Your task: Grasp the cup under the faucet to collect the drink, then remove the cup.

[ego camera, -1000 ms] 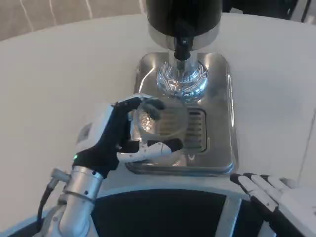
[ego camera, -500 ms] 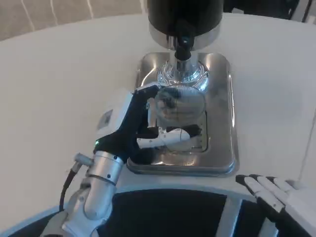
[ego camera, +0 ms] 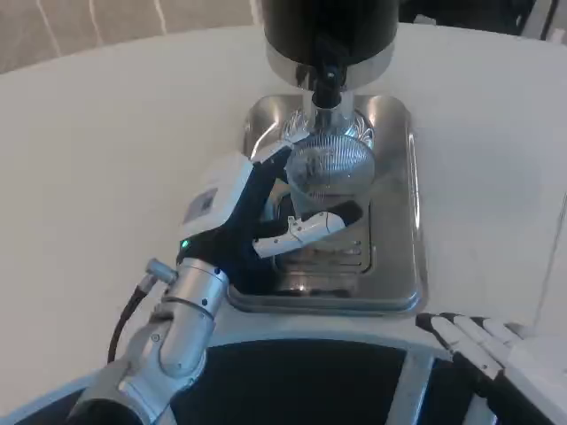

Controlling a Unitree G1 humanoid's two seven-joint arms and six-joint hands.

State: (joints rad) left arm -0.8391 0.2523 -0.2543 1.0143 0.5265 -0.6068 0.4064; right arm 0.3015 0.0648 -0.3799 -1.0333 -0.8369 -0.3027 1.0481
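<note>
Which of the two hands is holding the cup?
Neither: the left hand's fingers are opening, letting go of the clear cup under the faucet. The right hand rests at the table's near edge, holding nothing.

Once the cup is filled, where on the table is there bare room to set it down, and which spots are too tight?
Bare white table spreads left of the drip tray, and another open strip lies right of the tray. Crowded: the tray itself, where the left hand is letting go of the cup under the faucet; the near right corner, where the right hand waits.
</note>
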